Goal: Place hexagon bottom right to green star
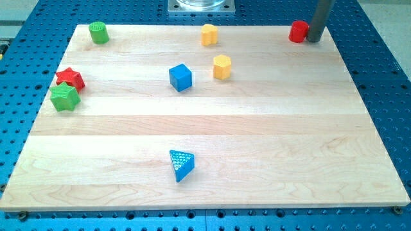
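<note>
The yellow hexagon (221,67) sits in the upper middle of the wooden board (270,135). The green star (65,97) lies at the view's left edge, touching a red star (70,78) just above it. My tip (314,40) is at the view's top right, right beside a red cylinder (298,31), far from both the hexagon and the green star.
A blue cube (180,77) stands left of the hexagon. A second yellow block (209,34) is near the top edge. A green cylinder (98,32) is at the top left. A blue triangle (181,165) lies near the bottom middle.
</note>
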You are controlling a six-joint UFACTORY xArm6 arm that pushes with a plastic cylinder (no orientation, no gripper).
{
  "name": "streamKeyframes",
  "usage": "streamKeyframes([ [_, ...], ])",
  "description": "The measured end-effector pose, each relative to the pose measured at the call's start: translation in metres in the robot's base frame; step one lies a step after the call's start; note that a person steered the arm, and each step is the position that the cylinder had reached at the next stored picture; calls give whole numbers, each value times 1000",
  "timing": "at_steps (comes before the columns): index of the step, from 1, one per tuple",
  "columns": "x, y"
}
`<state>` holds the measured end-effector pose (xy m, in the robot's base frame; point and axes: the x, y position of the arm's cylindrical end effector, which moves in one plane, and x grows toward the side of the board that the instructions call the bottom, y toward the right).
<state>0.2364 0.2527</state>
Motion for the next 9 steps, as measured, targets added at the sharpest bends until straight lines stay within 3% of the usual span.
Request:
streamKeyframes([
  [2, -1, 52],
  [5, 13, 54],
  [6, 73, 35],
  [7, 81, 16],
  [9, 82, -116],
])
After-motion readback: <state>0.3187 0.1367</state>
